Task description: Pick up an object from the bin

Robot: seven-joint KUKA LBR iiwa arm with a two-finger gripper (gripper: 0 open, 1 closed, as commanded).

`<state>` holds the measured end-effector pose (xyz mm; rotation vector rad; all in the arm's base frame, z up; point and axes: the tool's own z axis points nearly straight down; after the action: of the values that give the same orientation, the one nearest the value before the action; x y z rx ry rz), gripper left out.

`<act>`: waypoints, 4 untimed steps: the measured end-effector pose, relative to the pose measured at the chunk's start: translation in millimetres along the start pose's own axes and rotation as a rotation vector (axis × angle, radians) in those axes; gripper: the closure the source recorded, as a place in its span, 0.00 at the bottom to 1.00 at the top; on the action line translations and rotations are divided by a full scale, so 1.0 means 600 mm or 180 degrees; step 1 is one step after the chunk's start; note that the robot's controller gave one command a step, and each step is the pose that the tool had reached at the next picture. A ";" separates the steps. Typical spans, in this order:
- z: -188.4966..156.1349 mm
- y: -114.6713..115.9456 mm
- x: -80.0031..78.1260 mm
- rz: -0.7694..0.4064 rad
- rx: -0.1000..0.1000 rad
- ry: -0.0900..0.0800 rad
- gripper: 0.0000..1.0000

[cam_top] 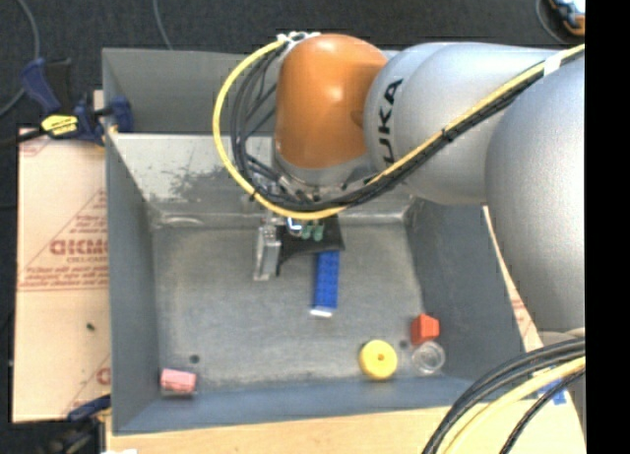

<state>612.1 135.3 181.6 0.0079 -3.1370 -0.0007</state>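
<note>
The grey metal bin (128,245) sits on light cardboard and wood, and its scuffed, speckled floor (217,314) is mostly bare, with its few things lying well apart rather than heaped. In the camera view the arm (472,117) reaches in from the right, and its orange cover (320,97) hangs over the back half of the bin. The gripper (279,250) is low beneath the cover, close to the floor near the back wall. Whether the claw is apart or together I cannot tell, as the wrist hides much of it, and nothing is seen clamped in it. The nearest thing is a blue block (325,280), long and flat, lying about mid-floor just to the right of the gripper with its long side running front to back. I cannot tell whether its far end touches the gripper's dark body. Toward the front right corner lie a yellow ring (378,359), a small orange-red block (424,326) and a clear little cup (428,356), close together. A pink block (178,380) lies alone in the front left corner. I judge the pick to be at the approach stage, with no thing lifted yet. Taking the blue block would call for a small shift to the right, so that the claw straddles its narrow width before closing and lifting.
</note>
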 end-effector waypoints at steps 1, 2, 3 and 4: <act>-0.009 -0.001 -0.003 0.0015 -0.0004 -0.0026 1.00; -0.009 -0.002 -0.003 0.0018 -0.0003 -0.0026 1.00; -0.007 -0.003 -0.002 0.0013 -0.0004 -0.0027 1.00; -0.002 -0.038 0.018 0.0062 -0.0003 -0.0019 1.00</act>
<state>601.2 112.2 183.0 -0.0225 -3.1429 -0.0019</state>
